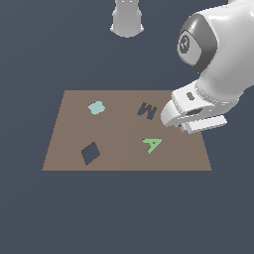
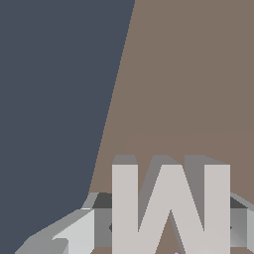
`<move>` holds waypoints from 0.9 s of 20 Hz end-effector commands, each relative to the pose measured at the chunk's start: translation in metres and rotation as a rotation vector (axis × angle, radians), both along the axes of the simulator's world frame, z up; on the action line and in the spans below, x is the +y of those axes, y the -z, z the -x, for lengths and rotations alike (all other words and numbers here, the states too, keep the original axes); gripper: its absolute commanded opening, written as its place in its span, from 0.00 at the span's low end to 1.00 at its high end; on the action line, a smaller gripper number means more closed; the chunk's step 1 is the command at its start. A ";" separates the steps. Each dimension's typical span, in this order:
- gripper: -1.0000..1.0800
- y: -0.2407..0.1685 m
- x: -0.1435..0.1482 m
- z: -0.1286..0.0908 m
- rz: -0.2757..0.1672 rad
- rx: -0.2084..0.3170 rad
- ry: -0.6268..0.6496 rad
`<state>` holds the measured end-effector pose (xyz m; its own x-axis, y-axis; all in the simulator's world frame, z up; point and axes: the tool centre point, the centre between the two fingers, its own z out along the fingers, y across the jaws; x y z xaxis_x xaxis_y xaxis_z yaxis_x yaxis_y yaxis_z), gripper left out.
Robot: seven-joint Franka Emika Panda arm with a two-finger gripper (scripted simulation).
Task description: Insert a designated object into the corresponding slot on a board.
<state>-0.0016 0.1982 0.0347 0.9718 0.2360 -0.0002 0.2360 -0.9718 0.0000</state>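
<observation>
Here, the hand [image 1: 191, 121] was plainly visible in the exterior view below the arm's bulky white wrist housing, but its fingertips could not be clearly made out there. In the wrist view the whitish-grey M block [image 2: 171, 208] was seen held between two grey fingers [image 2: 74, 230], one pressed to each flank; the block's lower part and both fingers were cut off by the frame edge. A tiny pink speck was glimpsed beneath the block, too small to identify.

The board [image 1: 119, 158] was rendered as a flat, matte brown rectangle lying on a plain dark blue-grey bench [image 1: 124, 213]. A dark M-shaped slot [image 1: 147, 110] was recessed in it toward the exterior view's right, just beside the hand. A dark diamond-shaped recess [image 1: 90, 153], a flat green letter A [image 1: 152, 144] and a pale teal lobed piece [image 1: 96, 107] were also shown on the board. The block appeared chunky, with sharp edges and shaded side faces.

The arm was reached in from the exterior view's upper right, with the hand lowered over the board's right margin, close to the slot. The block was held over bare board, near the board's edge.
</observation>
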 end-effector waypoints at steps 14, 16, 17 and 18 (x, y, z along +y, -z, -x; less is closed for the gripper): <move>0.00 -0.002 -0.012 0.046 0.000 -0.001 -0.667; 0.00 -0.002 -0.015 0.051 0.000 -0.002 -0.749; 0.00 -0.002 -0.017 0.054 0.000 -0.002 -0.790; 0.00 -0.002 -0.019 0.056 0.000 -0.002 -0.830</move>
<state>-0.0541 0.1819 0.0368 0.5360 0.8442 0.0007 0.8442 -0.5360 0.0002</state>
